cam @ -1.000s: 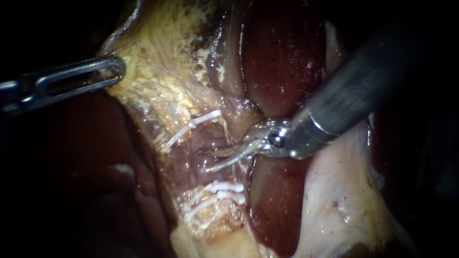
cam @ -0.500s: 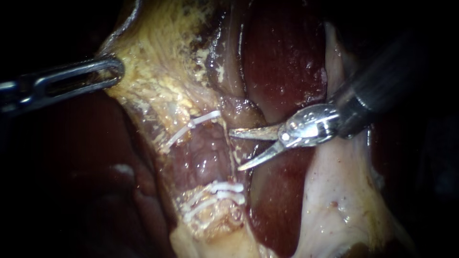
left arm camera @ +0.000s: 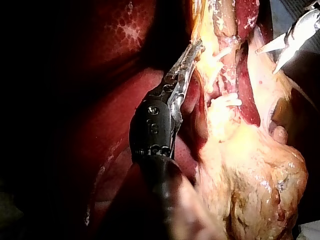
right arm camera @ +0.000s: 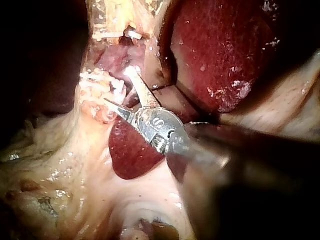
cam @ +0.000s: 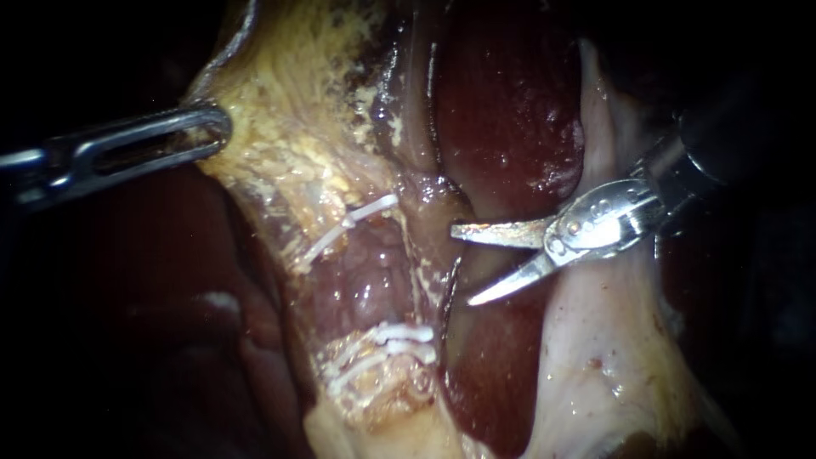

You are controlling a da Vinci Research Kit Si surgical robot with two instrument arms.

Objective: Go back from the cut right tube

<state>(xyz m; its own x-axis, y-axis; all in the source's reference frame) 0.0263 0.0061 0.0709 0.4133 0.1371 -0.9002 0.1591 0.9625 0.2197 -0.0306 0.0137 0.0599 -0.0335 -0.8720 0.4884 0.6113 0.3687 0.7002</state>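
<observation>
My right instrument (cam: 463,265) comes in from the right with its two blades open and nothing between them. It hangs over dark liver (cam: 501,110), just to the right of the clipped tube (cam: 365,276). One white clip (cam: 353,219) crosses the tube above, and two white clips (cam: 387,338) cross it below. My left instrument (cam: 212,129) has its slotted jaws shut on the edge of yellowish fatty tissue (cam: 289,127) at the upper left. In the left wrist view those jaws (left arm camera: 189,56) grip that tissue, with the open blades (left arm camera: 266,62) beyond. In the right wrist view the blades (right arm camera: 116,85) point at the clips (right arm camera: 95,82).
A pale fold of tissue (cam: 595,340) runs down under my right instrument's wrist. A thin dark strand (cam: 448,289) hangs beside the tube. Dark liver (cam: 127,297) fills the lower left. Lumpy yellow fat (left arm camera: 260,185) lies beside my left instrument's shaft.
My right instrument has drawn back to the right and slightly up, out from between the clips, with its blades spread wider. My left instrument keeps its hold on the tissue.
</observation>
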